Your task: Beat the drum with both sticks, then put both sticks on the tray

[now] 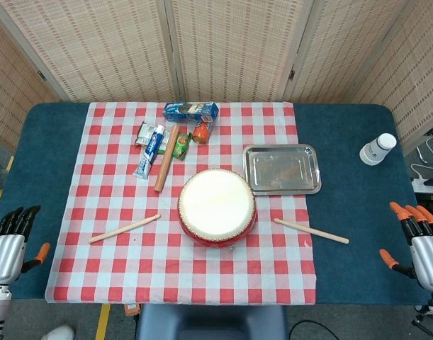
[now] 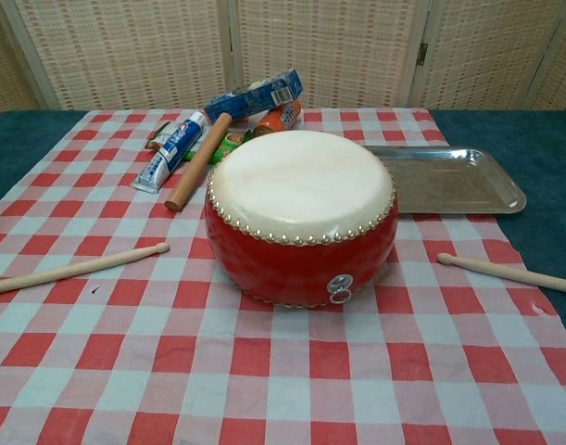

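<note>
A red drum with a cream skin stands in the middle of the checked cloth. One wooden stick lies on the cloth left of the drum. The other stick lies on its right. An empty metal tray sits behind and right of the drum. My left hand hovers at the table's left edge, fingers apart, holding nothing. My right hand is at the right edge, fingers spread and empty. Neither hand shows in the chest view.
Behind the drum lie a rolling pin, a toothpaste tube, a blue box and small packets. A white bottle stands on the blue table at the far right. A folding screen closes the back.
</note>
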`<act>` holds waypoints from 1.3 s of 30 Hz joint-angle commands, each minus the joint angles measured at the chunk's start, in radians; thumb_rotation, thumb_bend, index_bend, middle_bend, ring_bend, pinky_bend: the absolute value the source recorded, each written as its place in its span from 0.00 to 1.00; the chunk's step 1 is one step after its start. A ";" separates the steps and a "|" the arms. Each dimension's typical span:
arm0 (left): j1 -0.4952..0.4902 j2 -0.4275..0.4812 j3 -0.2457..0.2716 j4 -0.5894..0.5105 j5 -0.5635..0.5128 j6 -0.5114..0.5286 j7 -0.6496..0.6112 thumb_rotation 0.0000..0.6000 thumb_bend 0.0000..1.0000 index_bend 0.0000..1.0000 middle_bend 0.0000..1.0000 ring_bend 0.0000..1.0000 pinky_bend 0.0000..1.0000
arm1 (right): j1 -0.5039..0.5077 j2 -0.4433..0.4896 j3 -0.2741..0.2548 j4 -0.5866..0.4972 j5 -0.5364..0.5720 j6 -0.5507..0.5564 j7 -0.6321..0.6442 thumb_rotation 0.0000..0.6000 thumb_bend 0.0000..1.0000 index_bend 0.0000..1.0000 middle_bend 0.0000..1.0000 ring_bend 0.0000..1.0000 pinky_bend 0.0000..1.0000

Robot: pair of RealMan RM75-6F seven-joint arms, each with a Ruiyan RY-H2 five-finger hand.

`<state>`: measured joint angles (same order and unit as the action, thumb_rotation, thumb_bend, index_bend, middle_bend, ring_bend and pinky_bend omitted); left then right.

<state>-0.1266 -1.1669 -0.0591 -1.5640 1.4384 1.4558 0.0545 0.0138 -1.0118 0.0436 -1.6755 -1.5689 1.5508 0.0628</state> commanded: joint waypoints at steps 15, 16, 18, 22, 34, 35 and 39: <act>0.002 0.006 -0.005 0.002 0.029 0.017 -0.052 1.00 0.37 0.06 0.08 0.00 0.07 | -0.012 0.011 -0.004 0.004 -0.025 0.035 0.021 1.00 0.16 0.00 0.14 0.00 0.09; -0.005 0.006 -0.006 0.001 0.037 0.011 -0.067 1.00 0.38 0.07 0.09 0.01 0.07 | -0.011 0.011 -0.002 0.006 -0.025 0.036 0.024 1.00 0.16 0.00 0.14 0.00 0.09; -0.028 0.010 -0.007 -0.002 0.057 -0.015 -0.091 1.00 0.40 0.10 0.10 0.02 0.07 | -0.006 0.012 0.001 0.009 -0.027 0.034 0.031 1.00 0.16 0.00 0.14 0.00 0.09; -0.078 0.004 -0.022 -0.019 0.071 -0.067 -0.099 1.00 0.44 0.21 0.14 0.05 0.07 | 0.002 0.013 0.005 0.014 -0.031 0.028 0.041 1.00 0.16 0.00 0.14 0.00 0.09; -0.231 -0.078 -0.037 -0.089 -0.009 -0.307 0.046 1.00 0.40 0.25 0.16 0.05 0.07 | 0.011 0.024 0.003 0.019 -0.043 0.028 0.064 1.00 0.16 0.00 0.14 0.00 0.09; -0.239 -0.093 -0.039 -0.085 -0.023 -0.320 0.062 1.00 0.38 0.26 0.15 0.05 0.07 | 0.009 0.025 0.002 0.019 -0.042 0.029 0.064 1.00 0.16 0.00 0.14 0.00 0.09; -0.267 -0.157 -0.048 -0.057 -0.096 -0.362 0.144 1.00 0.36 0.28 0.15 0.03 0.07 | 0.003 0.027 -0.001 0.019 -0.041 0.035 0.066 1.00 0.16 0.00 0.14 0.00 0.09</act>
<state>-0.3742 -1.2900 -0.1007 -1.6359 1.3791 1.1183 0.1577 0.0176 -0.9854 0.0431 -1.6561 -1.6096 1.5851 0.1286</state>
